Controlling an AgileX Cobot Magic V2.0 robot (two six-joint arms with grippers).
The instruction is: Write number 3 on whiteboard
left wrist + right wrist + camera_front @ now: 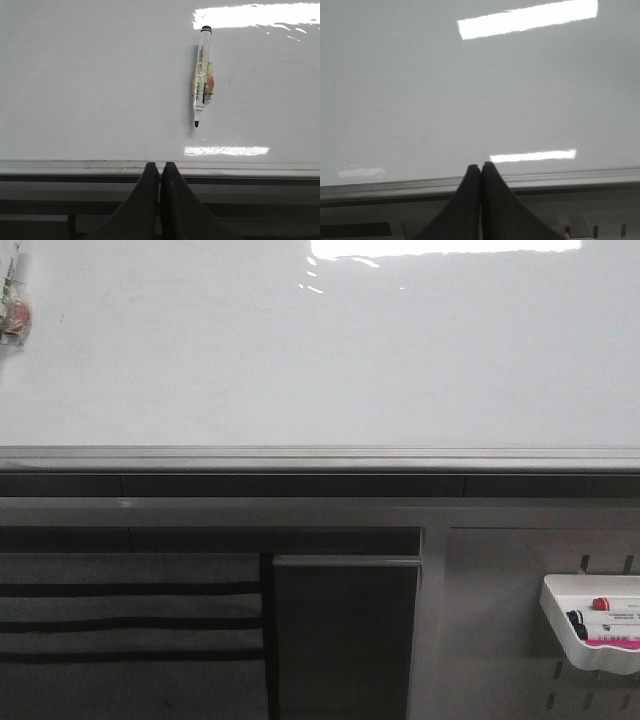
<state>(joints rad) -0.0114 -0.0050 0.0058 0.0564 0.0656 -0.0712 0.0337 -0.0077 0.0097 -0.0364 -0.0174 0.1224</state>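
Whiteboard: the whiteboard point(320, 360) filled the upper half of the front view, glossy, with bright glare along its top edge; no digit showed on the parts of it in view.
Bottom rail: a grey metal rail point(320, 458) ran along the board's lower edge, straight and level.
Marker: a marker point(202, 75) with a white barrel and black tip was stuck flat against the board, nearly upright, tip pointing down toward the rail (a small wad of clear tape with red and green in it sat at its middle). In the front view only a sliver of it showed at the far left edge point(14, 300).
Left end effector: the left end effector point(160, 172) was clenched, its two dark fingers point(147, 200) pressed together with nothing between them; its tips sat in front of the rail, below the marker and well apart from it.
Right end effector: the right end effector point(480, 172) was likewise clenched on nothing, its tips in front of the rail before a bare stretch of board.
Pegboard: a grey pegboard panel point(500, 620) stood below the rail on the right.
Tray: a white tray point(592, 625) hung on the panel, holding markers, one with a red cap point(601, 603) and one with a black end point(577, 621).
Lower left: grey panels crossed by dark horizontal stripes point(130, 620).
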